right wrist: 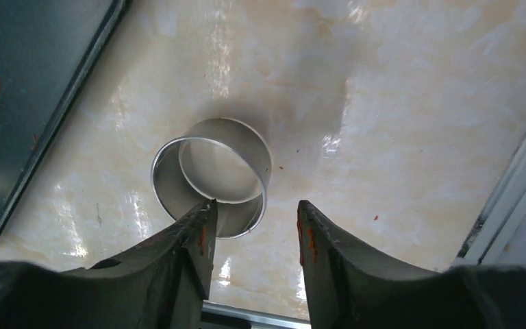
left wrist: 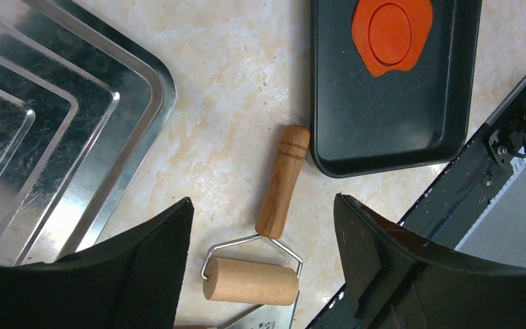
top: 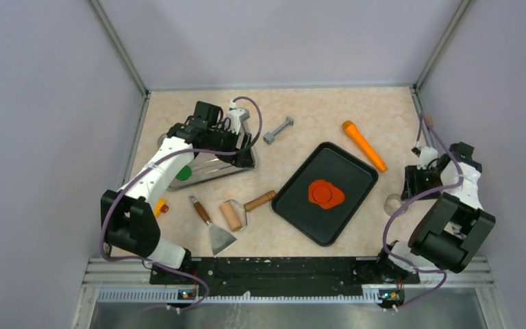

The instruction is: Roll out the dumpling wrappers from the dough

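Note:
The dough (top: 337,197) is a ragged orange-red sheet lying in the black tray (top: 301,205), with a round outline pressed into its middle (left wrist: 389,33). A green wrapper (top: 183,173) peeps out from under the left arm on the silver tray (top: 212,166). My left gripper (left wrist: 264,205) hangs open above the table beside the silver tray (left wrist: 75,137), looking down on the wooden roller (left wrist: 250,279). My right gripper (right wrist: 255,205) is open with nothing between its fingers (right wrist: 202,226), which carry red clay smears. A metal ring cutter (right wrist: 212,175) stands on the table just past the left finger.
A steel scraper (top: 214,229) lies next to the roller (top: 233,214). An orange carrot-shaped toy (top: 364,145) and a grey dumbbell-like piece (top: 279,129) lie behind the black tray. A small orange and yellow bit (top: 161,205) sits by the left arm. Walls enclose the table on three sides.

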Robot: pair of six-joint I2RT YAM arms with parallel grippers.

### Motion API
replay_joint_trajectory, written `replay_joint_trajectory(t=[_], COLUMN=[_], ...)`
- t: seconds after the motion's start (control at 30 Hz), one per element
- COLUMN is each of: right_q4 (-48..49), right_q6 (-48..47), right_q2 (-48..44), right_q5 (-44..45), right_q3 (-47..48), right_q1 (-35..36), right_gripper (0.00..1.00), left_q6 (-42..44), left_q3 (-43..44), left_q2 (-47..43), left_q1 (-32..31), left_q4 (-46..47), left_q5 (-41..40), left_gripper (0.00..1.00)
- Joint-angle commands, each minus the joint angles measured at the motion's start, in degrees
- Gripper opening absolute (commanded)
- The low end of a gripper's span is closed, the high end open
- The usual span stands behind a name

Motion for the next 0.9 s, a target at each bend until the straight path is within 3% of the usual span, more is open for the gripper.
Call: replay_joint_trajectory(t=[0.0,0.13,0.2,0.33,0.53,0.7,0.87], right_q4=[-3.8,-9.2,-9.0,-2.9,0.5,2.9,5.4], right_q6=[-3.5,-8.7,-10.3,-9.1,-16.7,-20.5,-17.1], right_q2=[0.5,-1.6,-3.1,-4.3,1.3,7.3,15.9], right_q5=[-4.4,-17.8,-19.6,-13.9,-8.8,-6.3,-2.1], right_q3=[9.0,15.3,16.0,14.6,13.4,13.3,16.2], right_q1=[-0.3,2.9,10.2,28.8,49.8,59.0,64.2], right_gripper=[0.52,0.75,0.83,0.94,0.95,0.95,0.96], left_q6=[0.4,2.1,2.2,0.8,0.5,0.4,-1.1], left_q3=[0.1,-1.0,-1.5,-2.0,-2.8,-4.1,-5.6], left_q2=[-2.5,-4.0,-4.5,-4.9,-6.7,-8.8,-10.0], left_q1=[0.4,1.0,1.8,3.4,5.1,7.5,10.1], left_q4=[1.6,1.2,1.1,1.0,0.8,0.5,1.1], left_q5=[2.0,3.3,3.3,1.4,1.7,2.6,4.3], left_gripper=[0.78,0.78,0.78,0.78,0.79,0.79,0.8])
